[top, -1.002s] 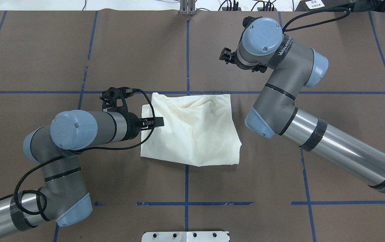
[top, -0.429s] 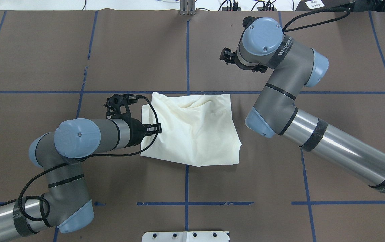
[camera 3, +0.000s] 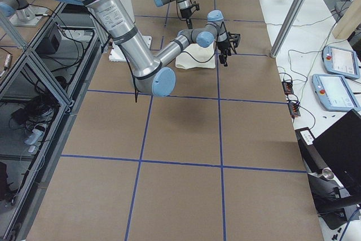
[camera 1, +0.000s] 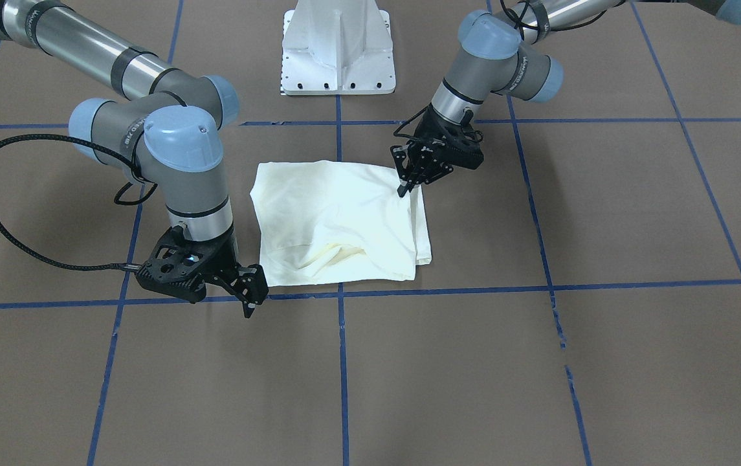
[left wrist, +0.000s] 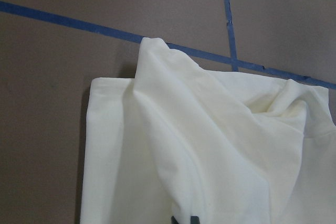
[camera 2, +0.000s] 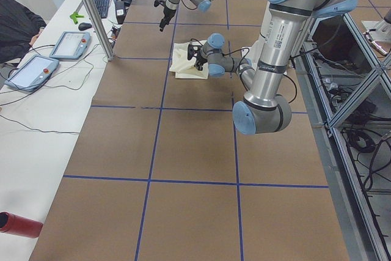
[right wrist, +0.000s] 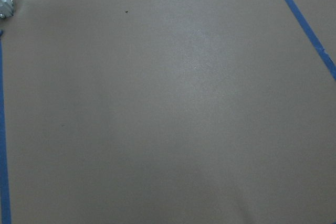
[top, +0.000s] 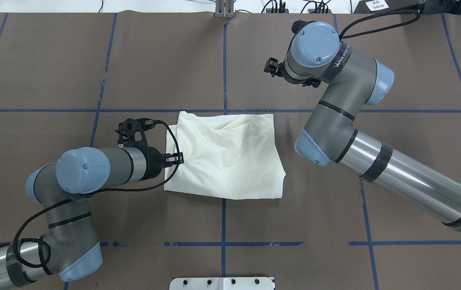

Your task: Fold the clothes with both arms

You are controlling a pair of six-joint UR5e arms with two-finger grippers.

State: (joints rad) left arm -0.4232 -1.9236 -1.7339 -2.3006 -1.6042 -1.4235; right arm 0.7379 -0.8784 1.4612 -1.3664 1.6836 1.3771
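Note:
The cream-white shirt (top: 226,157) lies folded into a rough rectangle at the table's middle, plain side up, with a loose ridge near its far edge (camera 1: 338,220). My left gripper (top: 178,159) reaches in low from the left and is shut on the shirt's left edge (camera 1: 402,189). In the left wrist view its dark fingertips (left wrist: 184,220) sit close together on the cloth (left wrist: 210,140). My right gripper (top: 269,67) hangs open above bare table beyond the shirt's far right corner (camera 1: 252,299), apart from the cloth. The right wrist view holds only table.
The brown table cover carries a grid of blue tape lines (top: 224,243). The white base block (camera 1: 338,52) stands at the robot's edge. A side bench holds tablets (camera 2: 70,44) and cables; a red cylinder (camera 2: 18,224) lies at the near left.
My left gripper has drawn back to the left and slightly toward the robot. The shirt has slid a little left with it. The right arm has barely moved.

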